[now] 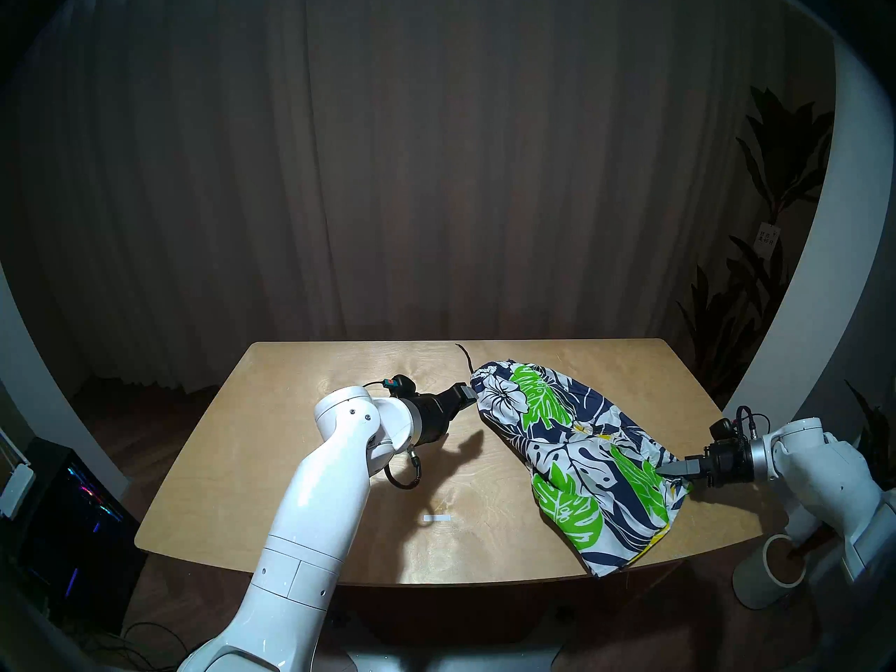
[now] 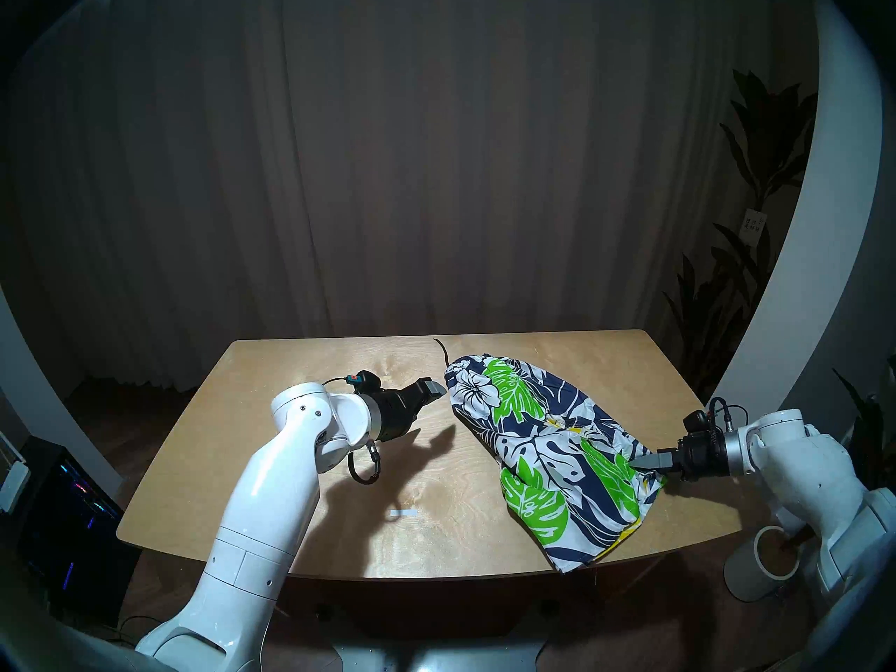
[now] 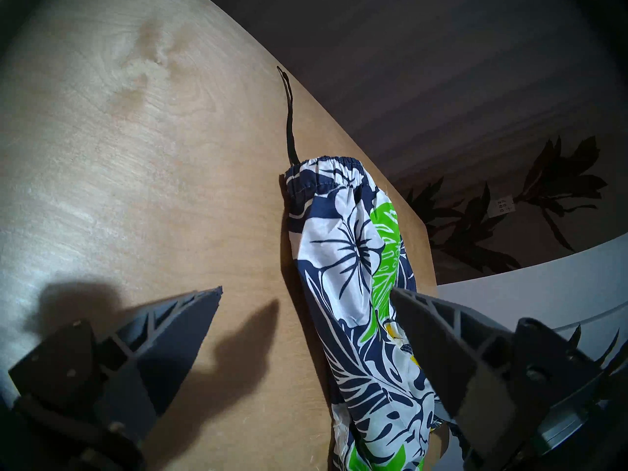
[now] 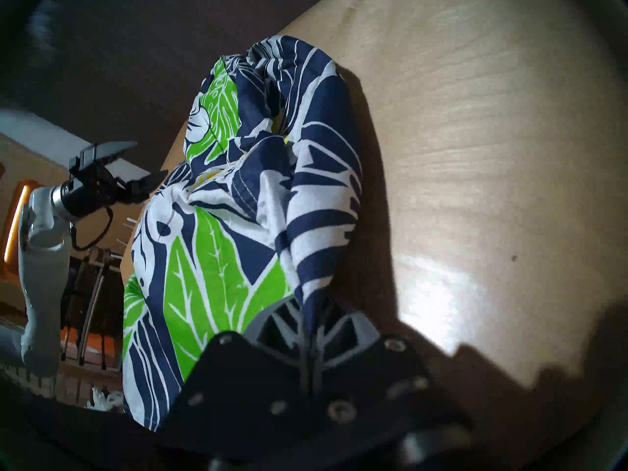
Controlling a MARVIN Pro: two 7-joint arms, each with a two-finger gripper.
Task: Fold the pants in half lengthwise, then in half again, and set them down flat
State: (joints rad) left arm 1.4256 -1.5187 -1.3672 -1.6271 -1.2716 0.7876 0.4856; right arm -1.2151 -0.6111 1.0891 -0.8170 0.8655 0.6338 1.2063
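The pants (image 1: 577,457) lie on the table's (image 1: 291,443) right half, apparently folded lengthwise once. My right gripper (image 1: 671,468) clamps their right edge; my left gripper (image 1: 468,395) hovers spread near the waistband. Second fold remains.

Left pincer (image 1: 468,393) hovers with fingers spread; right pincer (image 1: 671,468) is clamped, both arms reaching inward.

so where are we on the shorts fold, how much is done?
Done, apparently: the lengthwise fold. The shorts lie as one narrow strip on the table, waistband far, hem near. In hand: the right gripper is shut on cloth at the strip's right edge; the left gripper is open beside the waistband, holding nothing. Left: the second fold and laying it flat.
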